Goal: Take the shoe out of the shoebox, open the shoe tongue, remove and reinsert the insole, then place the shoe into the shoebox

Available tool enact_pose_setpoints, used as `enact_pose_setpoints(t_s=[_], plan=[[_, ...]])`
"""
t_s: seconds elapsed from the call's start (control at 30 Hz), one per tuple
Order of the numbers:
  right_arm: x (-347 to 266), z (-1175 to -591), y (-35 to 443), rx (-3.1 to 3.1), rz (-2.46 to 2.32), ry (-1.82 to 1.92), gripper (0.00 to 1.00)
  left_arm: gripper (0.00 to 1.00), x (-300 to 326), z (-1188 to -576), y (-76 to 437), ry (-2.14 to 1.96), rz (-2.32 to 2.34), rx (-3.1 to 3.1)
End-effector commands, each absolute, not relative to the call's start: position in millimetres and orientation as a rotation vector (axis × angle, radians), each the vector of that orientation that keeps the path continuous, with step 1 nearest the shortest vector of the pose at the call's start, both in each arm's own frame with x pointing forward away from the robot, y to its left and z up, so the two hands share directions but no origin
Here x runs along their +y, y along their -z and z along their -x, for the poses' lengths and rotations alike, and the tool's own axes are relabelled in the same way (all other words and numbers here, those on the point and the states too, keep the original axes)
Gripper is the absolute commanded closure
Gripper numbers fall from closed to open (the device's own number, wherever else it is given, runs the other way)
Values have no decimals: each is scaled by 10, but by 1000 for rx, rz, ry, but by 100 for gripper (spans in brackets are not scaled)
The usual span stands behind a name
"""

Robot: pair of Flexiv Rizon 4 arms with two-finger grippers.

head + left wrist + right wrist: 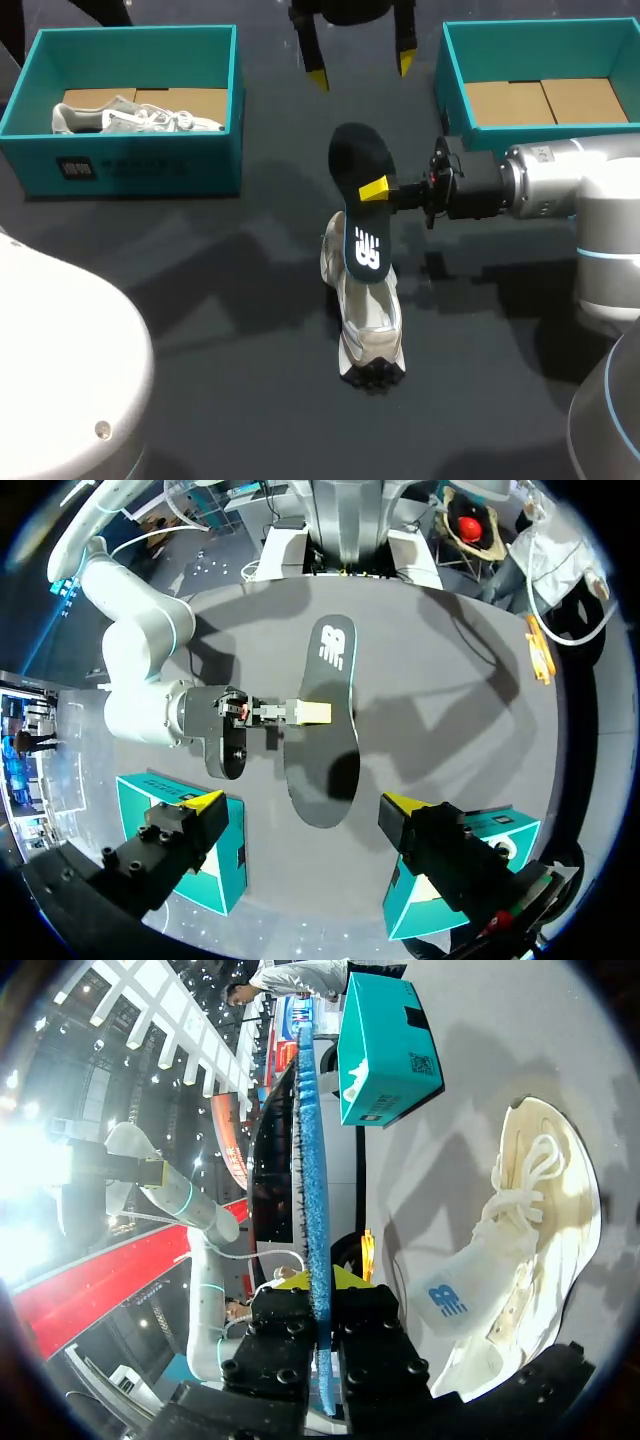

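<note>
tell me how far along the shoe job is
Done: the shoe is out on the table, its insole removed. In hand: the right fingers grip the insole above the shoe. Left: reinsert it, then put the shoe in the shoebox.

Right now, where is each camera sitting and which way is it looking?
Head view: above and behind, looking down on the table; the right arm holds the insole above the shoe.
Left wrist view: high up, looking down on the insole; its own open jaws show.
Right wrist view: along its jaws, shut on the insole, shoe beside.
All three share the insole.
</note>
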State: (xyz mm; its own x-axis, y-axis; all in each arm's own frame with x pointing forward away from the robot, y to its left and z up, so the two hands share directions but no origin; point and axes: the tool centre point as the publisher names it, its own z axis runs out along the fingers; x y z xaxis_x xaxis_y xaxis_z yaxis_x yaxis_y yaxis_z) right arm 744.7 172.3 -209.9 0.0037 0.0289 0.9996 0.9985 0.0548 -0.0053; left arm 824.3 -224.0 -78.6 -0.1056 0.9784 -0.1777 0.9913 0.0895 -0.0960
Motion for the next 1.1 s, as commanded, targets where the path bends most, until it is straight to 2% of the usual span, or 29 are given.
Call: enact_pose_setpoints(t_s=[0.03,0.43,0.87,1.1], plan=[[1725,-7437,2097,-1253,1194,1151,100,0,-1941,-8129,842,550,-1874,2079],[1725,-7437,2097,-1253,1194,1151,100,0,-1663,-8085,917,795,-1734,1926],[1725,-7437,2097,-1253,1194,1151,100,0,-1663,-8085,917,795,-1734,1926],[1725,-7437,2097,-1253,1194,1151,100,0,-1517,-8060,1281,993,-1722,1770]])
